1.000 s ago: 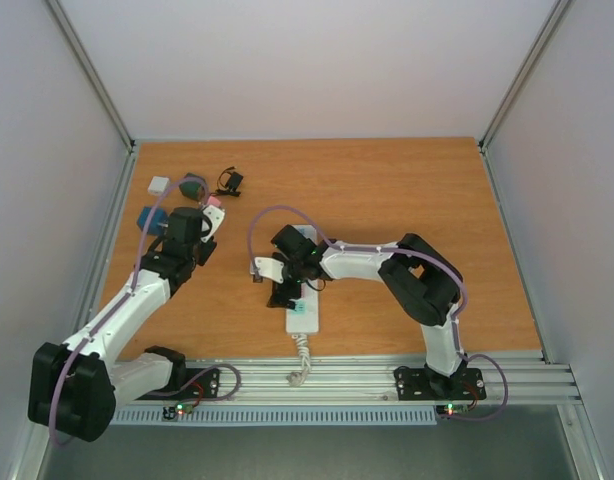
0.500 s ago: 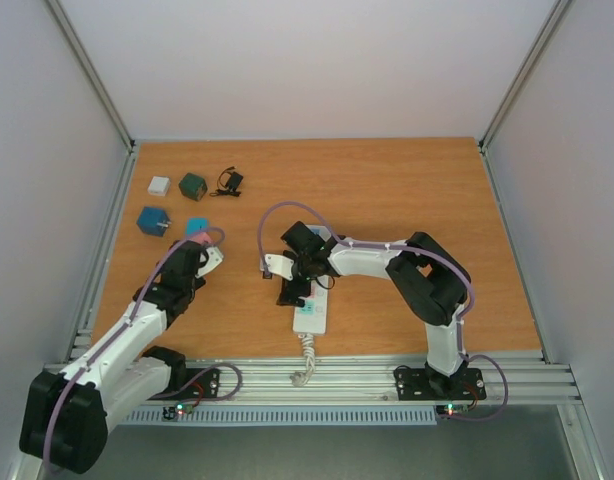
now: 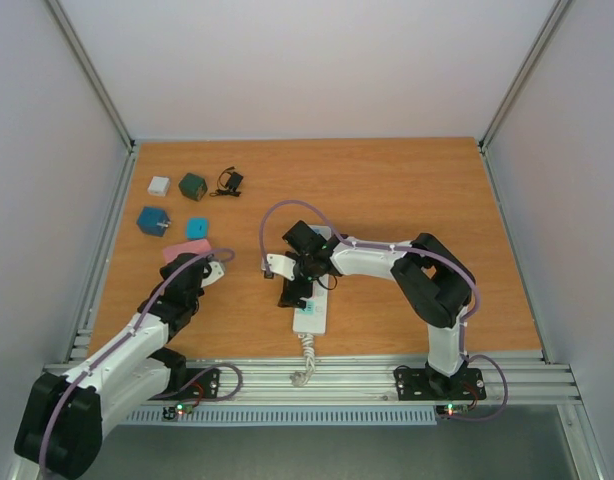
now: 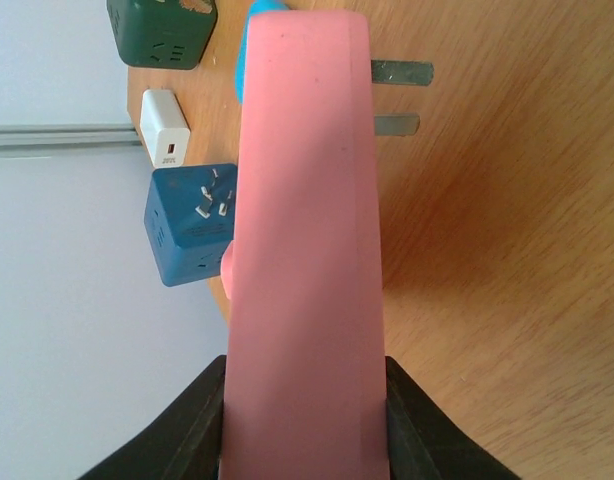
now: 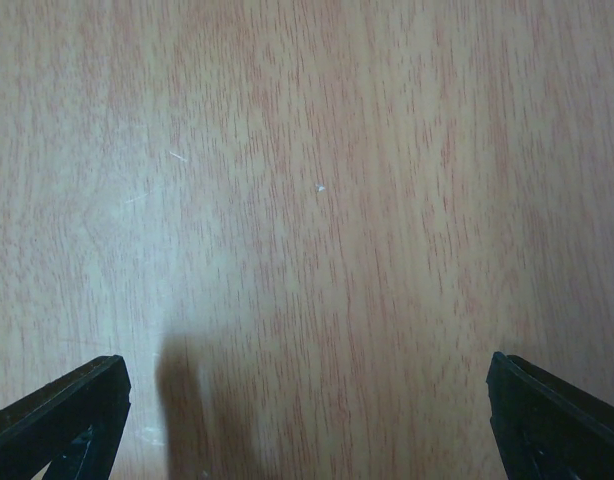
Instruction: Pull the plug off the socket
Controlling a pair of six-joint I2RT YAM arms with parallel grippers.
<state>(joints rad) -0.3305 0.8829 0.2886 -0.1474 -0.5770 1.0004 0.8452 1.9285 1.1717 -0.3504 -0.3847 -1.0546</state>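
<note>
The pink plug [image 4: 305, 250] is already off the socket [image 3: 307, 315], clamped between the left fingers [image 4: 187, 430], which press on its two flat sides near its near end. Its long axis runs straight out from the fingers. Two metal prongs [image 4: 399, 98] stick out sideways at its far end, toward 3 o'clock in the wrist view, bare and clear of any outlet. From above, the plug lies at about 9 o'clock from the socket, well apart from it, so the left arm is much the nearer to the plug. The socket lies on the table [image 3: 407, 190] with its long axis roughly 12 to 6 and its cord [image 3: 304, 362] at the 6 o'clock end. The right arm reaches over its far half. The right fingers [image 5: 67, 410] are spread wide and hold nothing; their camera shows only bare wood between them. Whether another plug sits in the socket under that arm cannot be told. There is one socket and one plug in hand. Five loose pieces lie toward 11 o'clock of the plug: a white block [image 3: 159, 185], a green cube [image 3: 193, 185], a black adapter [image 3: 230, 181], a blue cube [image 3: 152, 220] and a cyan piece [image 3: 197, 226]. What likely remains is to set the plug down.
</note>
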